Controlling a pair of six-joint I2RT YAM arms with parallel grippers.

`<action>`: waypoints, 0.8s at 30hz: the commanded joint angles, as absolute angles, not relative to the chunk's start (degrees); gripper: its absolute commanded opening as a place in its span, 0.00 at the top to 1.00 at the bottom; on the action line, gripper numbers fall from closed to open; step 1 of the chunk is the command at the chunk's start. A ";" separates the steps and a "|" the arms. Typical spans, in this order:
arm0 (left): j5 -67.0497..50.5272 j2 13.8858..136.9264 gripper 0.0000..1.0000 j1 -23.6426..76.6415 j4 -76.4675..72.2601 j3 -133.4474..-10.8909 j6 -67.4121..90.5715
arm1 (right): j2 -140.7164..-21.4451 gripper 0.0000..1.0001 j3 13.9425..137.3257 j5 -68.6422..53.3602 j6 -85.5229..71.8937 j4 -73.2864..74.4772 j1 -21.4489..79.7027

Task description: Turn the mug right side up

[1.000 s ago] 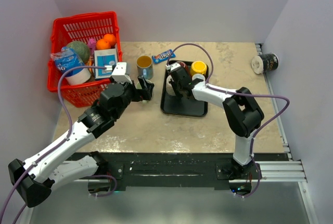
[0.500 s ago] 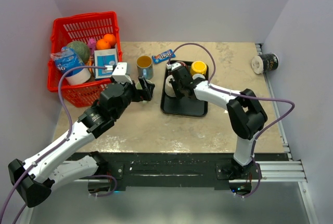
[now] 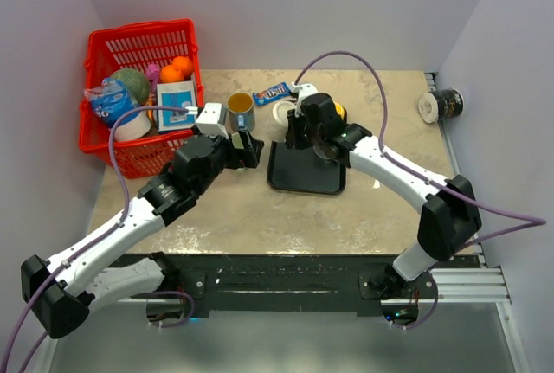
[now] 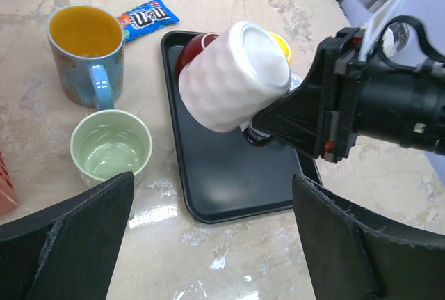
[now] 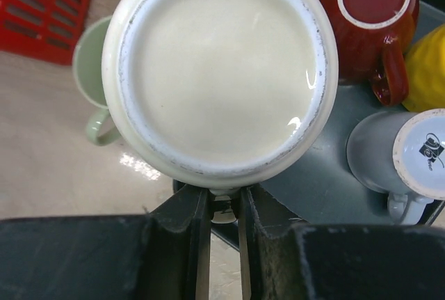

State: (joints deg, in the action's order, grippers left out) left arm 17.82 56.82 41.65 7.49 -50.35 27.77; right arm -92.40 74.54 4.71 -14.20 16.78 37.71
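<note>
The white dimpled mug (image 4: 233,74) hangs above the black tray (image 4: 208,154), base tilted upward, pinched by the right gripper (image 5: 224,206). The right wrist view gives only its glazed base; the left wrist view shows the dimpled wall. Its handle and mouth are hidden. Just left of the tray, the left gripper (image 4: 212,188) gapes wide, holding nothing.

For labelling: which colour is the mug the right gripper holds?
The mug is white; best in left wrist view.
</note>
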 commanded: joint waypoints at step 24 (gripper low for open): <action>-22.49 52.56 0.06 41.66 -29.32 -47.82 31.54 | -64.96 1.00 72.87 -27.50 -36.56 -15.28 37.62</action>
State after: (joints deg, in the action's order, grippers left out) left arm -14.72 52.80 41.65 -17.17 -47.55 28.23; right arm -67.31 73.95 -17.80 -31.57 -0.86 37.56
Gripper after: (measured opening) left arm 0.956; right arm 0.180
